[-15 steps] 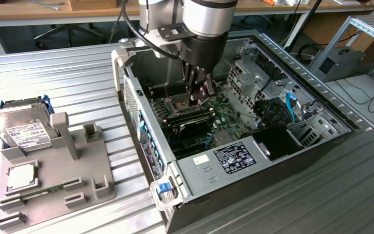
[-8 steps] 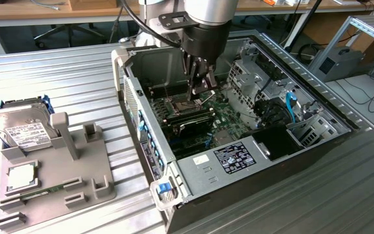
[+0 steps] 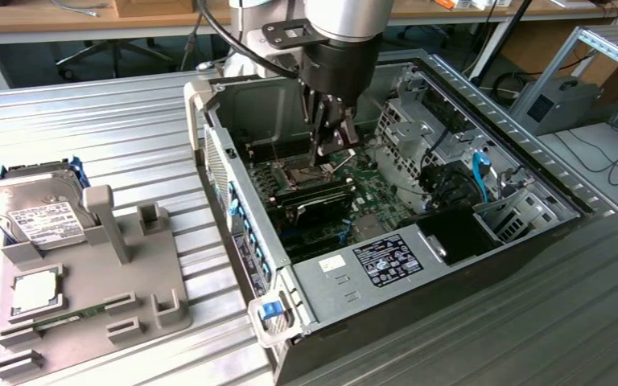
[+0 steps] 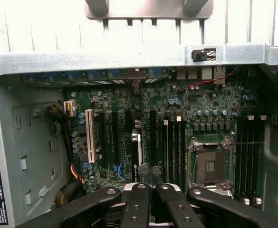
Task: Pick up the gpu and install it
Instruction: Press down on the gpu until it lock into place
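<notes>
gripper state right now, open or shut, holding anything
gripper: fingers shut, inside the open computer case above the motherboard; they hold nothing.

Silver-grey arm point(image 3: 331, 16), black wrist, black cable, black jaws

You've got 1 open PC case point(image 3: 320, 281) w/ 1 motherboard point(image 4: 177, 123) inside, 1 bare CPU socket point(image 4: 210, 164) on it, 1 white expansion slot point(image 4: 90, 135). 1 robot arm w/ 1 gripper point(image 3: 331, 137) over the case. On the table point(image 3: 105, 129): 1 grey holder tray point(image 3: 126, 281), carrying 1 hard drive point(image 3: 32, 211), 1 CPU chip point(image 3: 35, 293), 1 memory stick point(image 3: 67, 316).
</notes>
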You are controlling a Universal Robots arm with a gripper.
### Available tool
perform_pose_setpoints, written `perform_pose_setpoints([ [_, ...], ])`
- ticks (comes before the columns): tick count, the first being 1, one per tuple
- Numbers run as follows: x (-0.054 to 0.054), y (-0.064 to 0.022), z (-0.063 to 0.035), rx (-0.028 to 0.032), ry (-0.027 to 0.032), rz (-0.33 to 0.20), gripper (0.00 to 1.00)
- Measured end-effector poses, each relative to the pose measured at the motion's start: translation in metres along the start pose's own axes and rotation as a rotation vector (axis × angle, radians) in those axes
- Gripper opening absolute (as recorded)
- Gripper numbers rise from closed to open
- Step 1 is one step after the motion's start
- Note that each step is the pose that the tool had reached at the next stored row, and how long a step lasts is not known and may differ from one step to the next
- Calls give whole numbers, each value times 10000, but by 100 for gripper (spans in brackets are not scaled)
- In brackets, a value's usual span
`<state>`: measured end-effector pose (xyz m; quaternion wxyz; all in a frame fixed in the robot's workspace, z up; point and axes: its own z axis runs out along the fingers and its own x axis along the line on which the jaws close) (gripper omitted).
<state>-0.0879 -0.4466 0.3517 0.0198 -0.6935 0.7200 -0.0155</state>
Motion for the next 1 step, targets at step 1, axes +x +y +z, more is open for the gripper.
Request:
perform_pose_setpoints([
  [1, 0, 0, 0, 0, 0, 0, 11],
])
